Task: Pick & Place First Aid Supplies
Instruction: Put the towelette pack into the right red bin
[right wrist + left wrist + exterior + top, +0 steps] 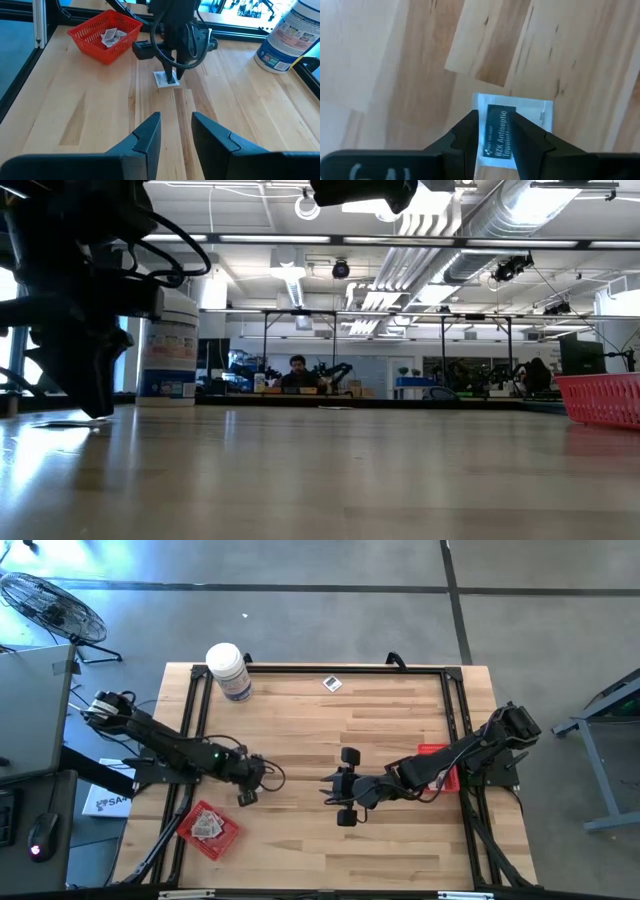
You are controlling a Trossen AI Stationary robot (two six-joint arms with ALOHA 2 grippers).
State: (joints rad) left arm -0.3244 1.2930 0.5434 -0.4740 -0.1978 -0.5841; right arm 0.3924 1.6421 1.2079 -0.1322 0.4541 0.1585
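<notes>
A white packet with a dark printed label (540, 112) lies flat on the wooden table, left of the middle (161, 80). My left gripper (495, 117) points steeply down right over it (247, 797), open by a narrow gap through which the label shows. A red tray (225, 840) near the front left holds several more packets (111, 35). Another packet (332, 683) lies alone near the far edge. My right gripper (332, 786) hangs open above the table's middle, pointing toward the left arm, with nothing between its fingers (175, 135). My left gripper comes at the packet from above, its fingertips (470, 125) over the packet's printed middle. The packet rests flat on the table (60, 423). Whether the tips touch it, I cannot tell.
A large white jar (228, 670) stands at the far left corner. A second red tray (432, 751) sits at the right, partly under the right arm. A black frame (340, 667) borders the table. Bare wood lies between the two grippers and toward the front.
</notes>
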